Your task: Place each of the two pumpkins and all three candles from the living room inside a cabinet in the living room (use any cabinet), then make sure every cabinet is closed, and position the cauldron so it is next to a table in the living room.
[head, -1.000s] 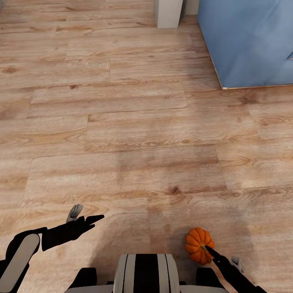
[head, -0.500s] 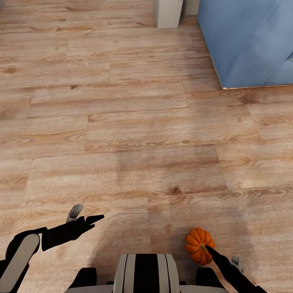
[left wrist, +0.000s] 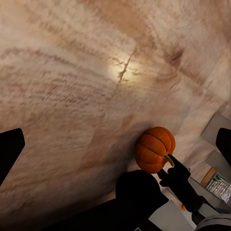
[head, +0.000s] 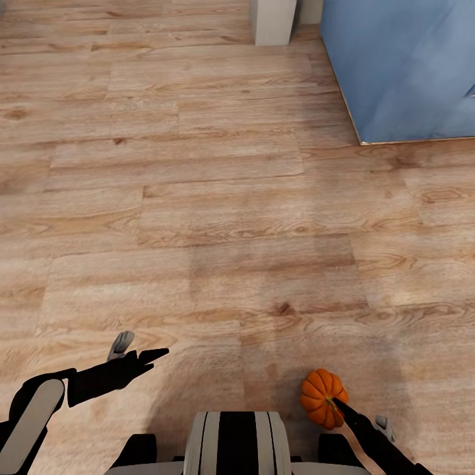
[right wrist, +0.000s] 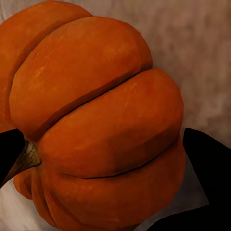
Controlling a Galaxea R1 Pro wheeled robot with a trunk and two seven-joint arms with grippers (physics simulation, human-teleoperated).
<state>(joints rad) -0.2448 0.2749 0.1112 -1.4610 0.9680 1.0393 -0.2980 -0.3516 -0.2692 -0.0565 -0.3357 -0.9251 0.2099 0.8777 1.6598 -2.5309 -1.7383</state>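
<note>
A small bright-orange ribbed pumpkin (head: pixel 320 396) hangs low at my right side, just above the wood floor. My right gripper (head: pixel 356 412) is shut on the pumpkin (right wrist: pixel 101 110), whose body sits between the two black fingers with the stem beside one of them. The left wrist view also catches the pumpkin (left wrist: pixel 154 149) with a black right fingertip (left wrist: pixel 175 166) against it. My left gripper (head: pixel 144 348) is held out low on the left, open and empty, with its fingers (left wrist: pixel 9 149) wide apart over bare floor.
A large blue block-shaped piece of furniture (head: pixel 402 66) stands at the far right. A pale post (head: pixel 272 20) rises just left of it. Wood plank floor (head: pixel 198 198) stretches ahead. My own trunk (head: pixel 236 442) shows near the lower edge.
</note>
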